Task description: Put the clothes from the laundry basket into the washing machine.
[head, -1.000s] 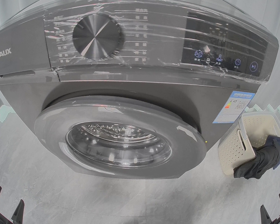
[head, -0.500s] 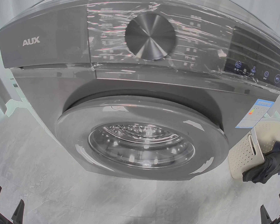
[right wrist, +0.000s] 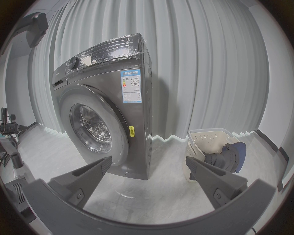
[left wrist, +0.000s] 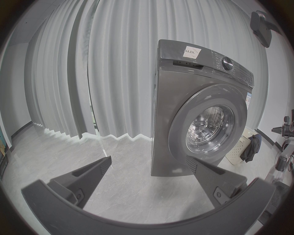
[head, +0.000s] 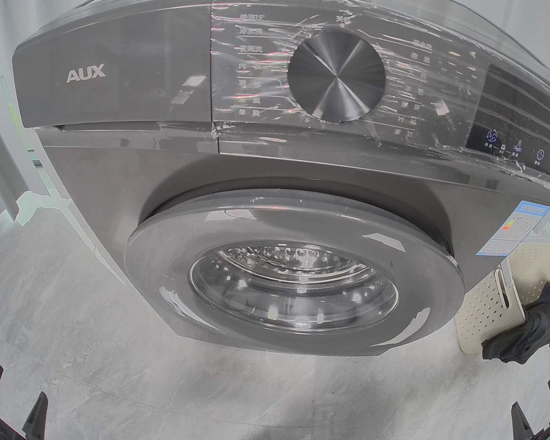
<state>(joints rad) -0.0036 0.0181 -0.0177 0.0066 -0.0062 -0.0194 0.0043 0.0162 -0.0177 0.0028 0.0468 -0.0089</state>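
While both arms hang low over the grey floor (head: 215, 387), the left gripper (head: 18, 384) and the right gripper (head: 533, 395) each have their fingers spread apart, holding nothing. Ahead of them stands the washing machine (head: 135, 178), its round door (head: 161, 260) shut. The laundry basket (head: 482, 310) sits on the floor just beside the machine, ahead of the right gripper and well apart from the left one. Dark clothes (head: 524, 335) are draped over its rim.

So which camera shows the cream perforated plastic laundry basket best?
Right wrist view: the cream perforated plastic laundry basket shows open-topped, dark clothes over its rim. Head view crops it; left wrist view shows it distant.
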